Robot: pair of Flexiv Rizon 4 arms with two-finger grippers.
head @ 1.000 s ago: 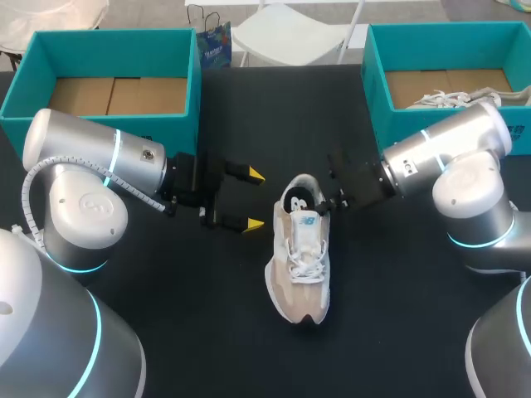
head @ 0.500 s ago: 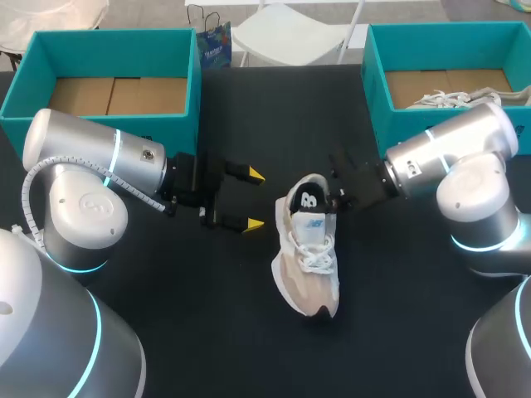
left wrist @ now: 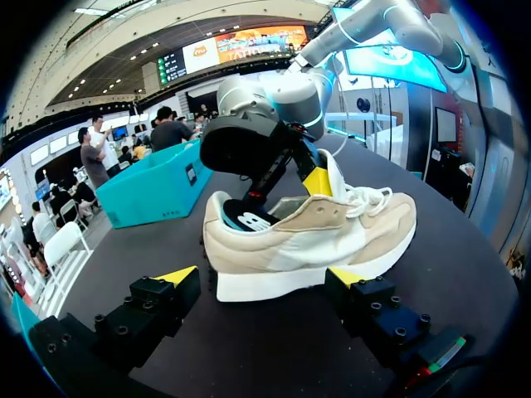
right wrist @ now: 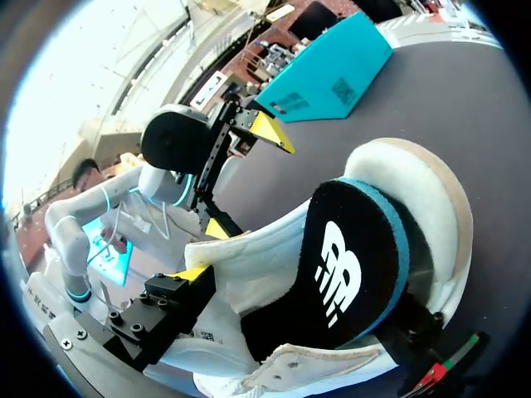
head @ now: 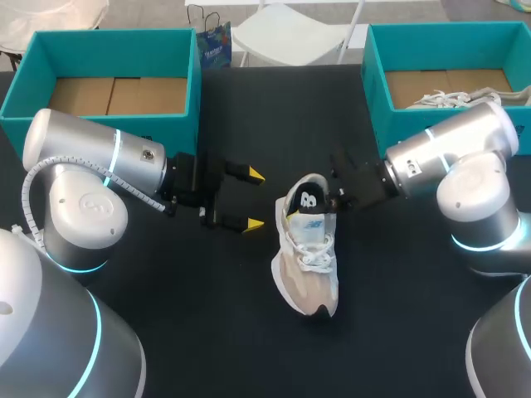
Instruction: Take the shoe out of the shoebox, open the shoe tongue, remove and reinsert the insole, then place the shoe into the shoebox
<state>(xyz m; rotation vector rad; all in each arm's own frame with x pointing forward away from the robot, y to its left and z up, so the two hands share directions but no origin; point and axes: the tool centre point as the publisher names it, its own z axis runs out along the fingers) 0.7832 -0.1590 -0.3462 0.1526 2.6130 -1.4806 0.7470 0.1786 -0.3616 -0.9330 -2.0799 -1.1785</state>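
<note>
The shoe [head: 307, 257] stands on its sole mid-table [head: 166, 315], toe towards the robot. From above, its black insole [head: 309, 200] shows with its white logo at the heel opening. The right wrist view shows it tilted up out of the shoe, teal-edged. The right gripper [head: 332, 201] sits at that opening, but it is open and grips nothing. The left gripper [head: 251, 199] hovers wide open and empty, the shoe just ahead of it.

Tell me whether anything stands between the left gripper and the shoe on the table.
Nothing visible does. Only bare table lies between the left gripper's open fingers and the shoe. The right gripper sits at the shoe's opening from the far side, off that path.
</note>
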